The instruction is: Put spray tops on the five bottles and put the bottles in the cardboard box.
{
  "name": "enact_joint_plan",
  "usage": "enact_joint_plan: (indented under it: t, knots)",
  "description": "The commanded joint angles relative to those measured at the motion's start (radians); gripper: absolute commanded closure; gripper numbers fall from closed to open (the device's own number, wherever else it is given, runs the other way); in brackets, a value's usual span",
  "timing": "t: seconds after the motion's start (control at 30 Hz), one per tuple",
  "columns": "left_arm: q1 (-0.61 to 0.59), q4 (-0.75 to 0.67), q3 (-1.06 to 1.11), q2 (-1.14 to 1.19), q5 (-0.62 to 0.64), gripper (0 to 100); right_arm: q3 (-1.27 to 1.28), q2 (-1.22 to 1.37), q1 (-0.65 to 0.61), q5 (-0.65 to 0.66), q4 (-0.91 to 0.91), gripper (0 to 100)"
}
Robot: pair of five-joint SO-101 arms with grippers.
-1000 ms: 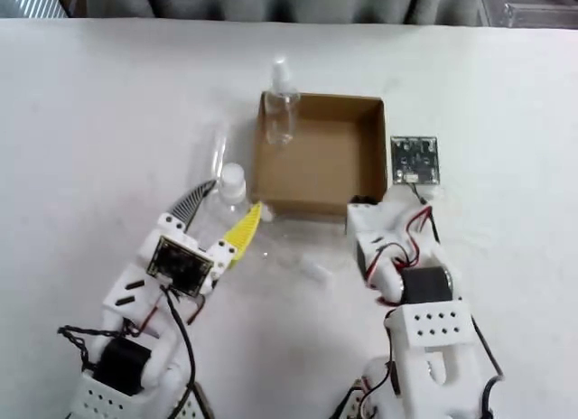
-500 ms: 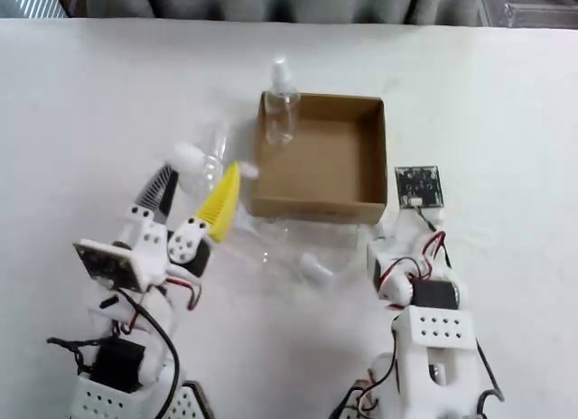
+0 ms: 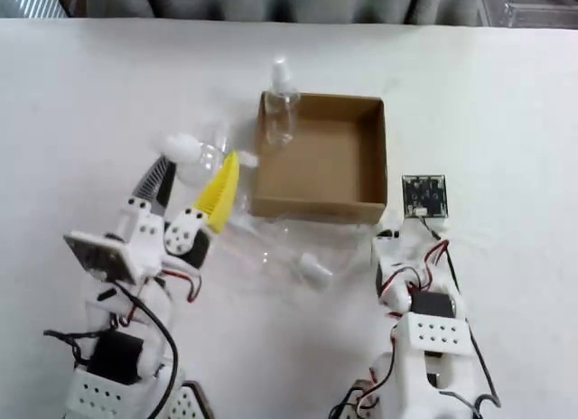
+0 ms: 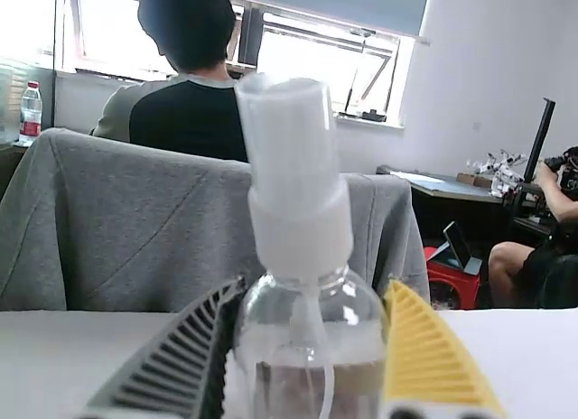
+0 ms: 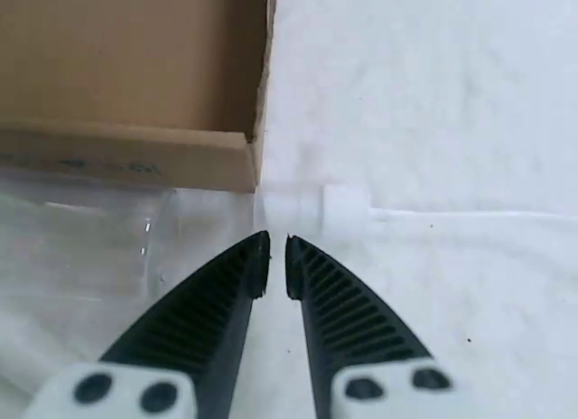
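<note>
Matte white table (image 3: 506, 94) carries a square brown cardboard box (image 3: 316, 205); beside it the left gripper (image 3: 199, 164) pinches a clear round bottle (image 4: 302, 338) capped with a white spray top (image 4: 293, 193) between ribbed grey and yellow fingers; the right gripper (image 5: 271, 256), with black ribbed fingers nearly touching and empty, hangs by the box corner

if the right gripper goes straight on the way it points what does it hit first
Probably the white plastic spray top lying just ahead of the right gripper, beside the corner of the brown cardboard box. Depth is unclear, so it may meet the white table first.
</note>
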Motion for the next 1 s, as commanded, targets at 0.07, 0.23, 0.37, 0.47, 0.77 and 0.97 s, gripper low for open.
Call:
enact_joint_plan:
  t: [0.07, 0.23, 0.37, 0.47, 0.77, 0.97]
  knots:
    - [-0.001, -0.112, -0.229, 0.334, 0.011, 95, -0.008, -0.022, 0.008, 0.011, -0.007, 98.2]
    - [0.018, -0.245, -0.296, 0.579, 0.011, 95, 0.005, -0.022, 0.004, 0.011, -0.015, 98.2]
    - [0.077, -0.387, -0.305, 0.748, 0.011, 95, 0.006, -0.022, 0.005, 0.011, -0.015, 98.2]
    - [0.120, -0.529, -0.305, 0.868, 0.011, 95, 0.008, -0.022, 0.004, 0.011, -0.015, 98.2]
    - [0.122, -0.686, -0.428, 1.150, 0.003, 95, 0.015, -0.018, 0.002, 0.011, -0.015, 98.2]
    - [0.122, -0.692, -0.514, 1.299, 0.003, 95, 0.040, -0.016, 0.001, 0.015, -0.061, 98.2]
